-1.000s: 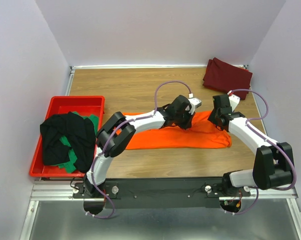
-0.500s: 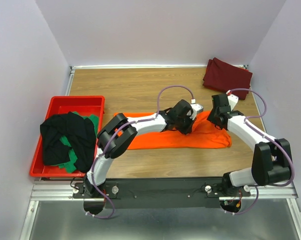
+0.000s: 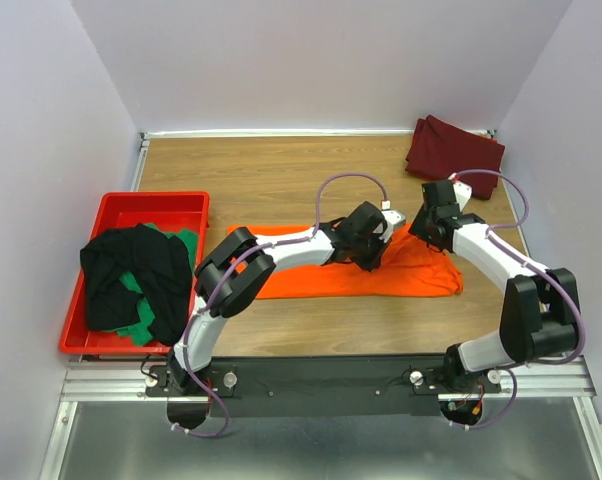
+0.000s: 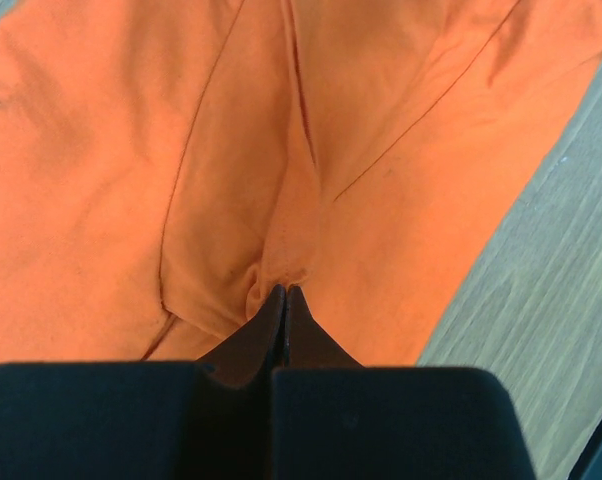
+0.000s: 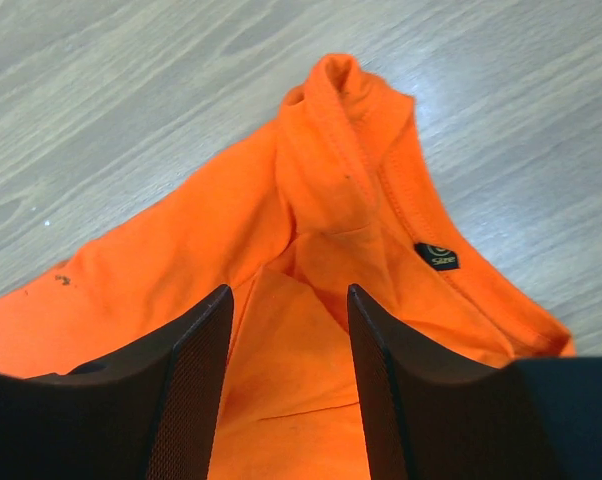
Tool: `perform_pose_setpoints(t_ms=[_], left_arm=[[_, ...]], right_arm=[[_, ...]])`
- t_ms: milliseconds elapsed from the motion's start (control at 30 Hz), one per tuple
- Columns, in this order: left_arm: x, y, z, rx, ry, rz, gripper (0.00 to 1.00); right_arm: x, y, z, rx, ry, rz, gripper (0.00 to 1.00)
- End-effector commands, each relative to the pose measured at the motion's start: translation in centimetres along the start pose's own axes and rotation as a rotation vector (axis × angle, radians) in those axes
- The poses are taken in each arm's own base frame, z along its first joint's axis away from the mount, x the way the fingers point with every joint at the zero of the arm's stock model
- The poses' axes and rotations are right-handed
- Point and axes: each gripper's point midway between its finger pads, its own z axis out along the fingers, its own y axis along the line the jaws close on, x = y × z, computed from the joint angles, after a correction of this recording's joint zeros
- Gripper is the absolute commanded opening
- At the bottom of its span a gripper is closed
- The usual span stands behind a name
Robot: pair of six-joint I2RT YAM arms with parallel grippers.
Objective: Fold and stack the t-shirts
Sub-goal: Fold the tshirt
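Orange t-shirt (image 3: 381, 275): lies spread across the desk (image 3: 261, 175). Left gripper (image 4: 279, 290): jaws closed tight, pinching a pucker of its cloth. Right gripper (image 5: 288, 292): jaws apart over the collar (image 5: 346, 90) (label (image 5: 436, 255) showing), gripping nothing. Maroon t-shirt (image 3: 453, 150): folded at far right corner.

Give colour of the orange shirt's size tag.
Black size tag, pale lettering; best in the right wrist view.

A lab test cell: blank walls (image 3: 311, 60) boxing a wooden table (image 3: 271, 170), aluminium frame (image 3: 111, 382)
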Motion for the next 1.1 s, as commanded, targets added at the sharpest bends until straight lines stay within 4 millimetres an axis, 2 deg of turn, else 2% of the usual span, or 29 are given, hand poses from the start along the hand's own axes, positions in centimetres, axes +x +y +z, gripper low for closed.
perform_pose_setpoints(t_ms=[0, 233, 467, 567, 667, 767, 867, 1067], left_arm=[[1.4, 0.3, 0.6, -0.026, 0.041, 0.015, 0.0], [2.0, 0.4, 0.9, -0.03, 0.058, 0.015, 0.0], [2.2, 0.7, 1.0, -0.044, 0.063, 0.014, 0.0], [2.3, 0.6, 1.0, -0.043, 0.066, 0.012, 0.0], [2.3, 0.7, 1.0, -0.046, 0.066, 0.014, 0.0], [2.1, 0.7, 0.8, -0.052, 0.065, 0.011, 0.0], [1.7, 0.6, 0.4, -0.054, 0.055, 0.015, 0.0], [1.3, 0.8, 0.0, -0.076, 0.051, 0.006, 0.0]], right_arm=[[0.6, 0.7, 0.6, -0.029, 0.043, -0.012, 0.57], [1.6, 0.7, 1.4, -0.025, 0.073, -0.014, 0.58], [2.1, 1.1, 1.3, -0.048, 0.09, -0.009, 0.55], [2.5, 1.1, 0.9, -0.068, 0.102, 0.001, 0.42], [2.5, 1.0, 0.1, -0.087, 0.093, 0.008, 0.37], [2.8, 0.7, -0.6, -0.1, 0.088, 0.01, 0.17], [3.1, 0.4, -1.4, -0.12, 0.082, 0.014, 0.06], [4.6, -0.3, -2.9, -0.14, 0.113, 0.027, 0.02]])
